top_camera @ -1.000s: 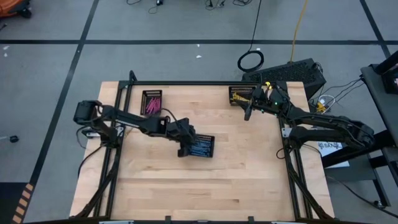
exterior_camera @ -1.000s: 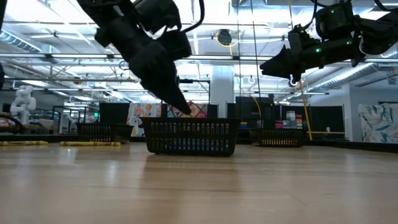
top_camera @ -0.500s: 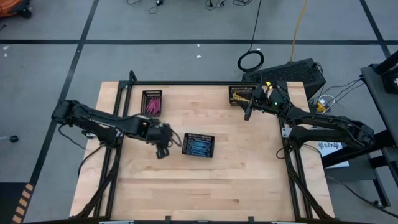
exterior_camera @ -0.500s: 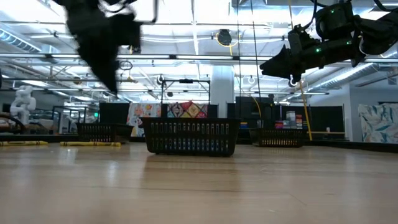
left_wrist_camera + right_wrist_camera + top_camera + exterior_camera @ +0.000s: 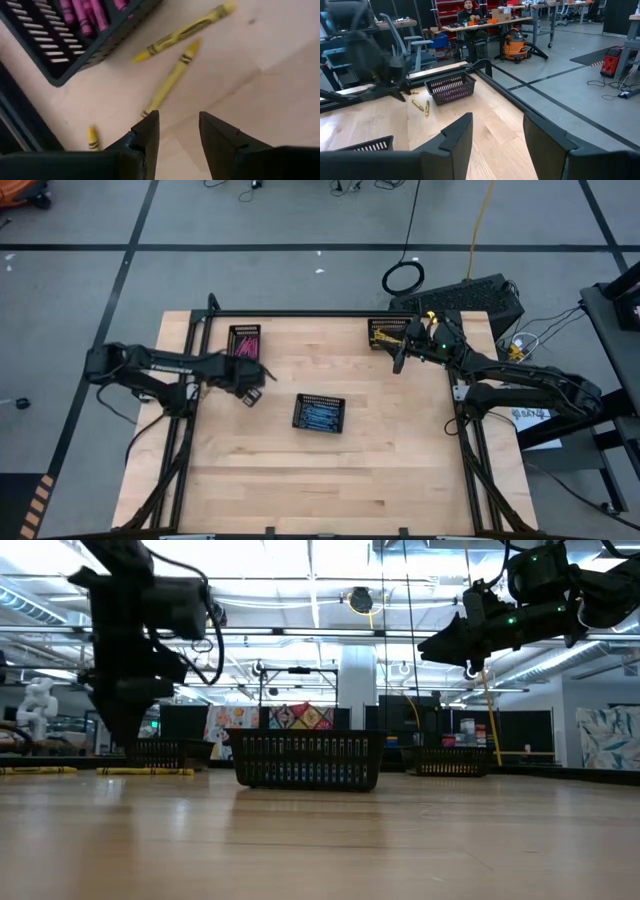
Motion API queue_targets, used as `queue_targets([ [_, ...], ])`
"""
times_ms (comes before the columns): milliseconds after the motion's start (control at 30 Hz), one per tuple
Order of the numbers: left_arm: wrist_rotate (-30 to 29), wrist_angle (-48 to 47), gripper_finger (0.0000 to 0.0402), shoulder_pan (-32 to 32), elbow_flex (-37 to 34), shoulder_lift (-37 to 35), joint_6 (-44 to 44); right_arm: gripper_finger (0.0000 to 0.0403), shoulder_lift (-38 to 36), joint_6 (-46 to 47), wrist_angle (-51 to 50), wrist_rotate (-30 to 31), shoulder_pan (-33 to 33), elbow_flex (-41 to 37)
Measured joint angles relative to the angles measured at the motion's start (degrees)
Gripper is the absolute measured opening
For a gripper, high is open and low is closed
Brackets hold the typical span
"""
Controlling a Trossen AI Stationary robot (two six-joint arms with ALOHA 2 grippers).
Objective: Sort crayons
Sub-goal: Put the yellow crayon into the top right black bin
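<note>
Sorting is nearly done, you see: pink crayons (image 5: 82,12) fill the tray (image 5: 244,342) by the bench's far-left corner, while yellow crayons (image 5: 172,80) lie loose beside it under your open, empty left gripper (image 5: 177,132); right gripper (image 5: 495,132) waits spread.

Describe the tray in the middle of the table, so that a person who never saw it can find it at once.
Look at the wooden table from above. Three black mesh trays stand on it: two near the far edge, one alone near the centre. The centre tray holds blue crayons; the far ones hold pink and yellow.
</note>
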Motion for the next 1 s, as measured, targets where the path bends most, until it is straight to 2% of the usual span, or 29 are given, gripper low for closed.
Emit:
queue_targets([
  [200, 6.6, 7.1, 0.0132, 10.1, -2.0, 0.0, 7.8, 0.016, 0.0, -0.6, 0.0, 0.0, 0.0, 0.0],
  [333, 8.1, 8.4, 0.0132, 13.5, -3.0, 0.7, 10.1, 0.016, 0.0, -0.7, 0.0, 0.0, 0.0, 0.0],
  [867, 12.0, 8.9, 0.0132, 13.8, -2.9, 8.0, 18.5, 0.016, 0.0, -0.9, 0.0, 0.0, 0.0, 0.0],
  [1000, 13.5, 8.7, 0.011, 13.5, -3.0, 8.0, 19.6, 0.016, 0.0, -0.9, 0.0, 0.0, 0.0, 0.0],
])
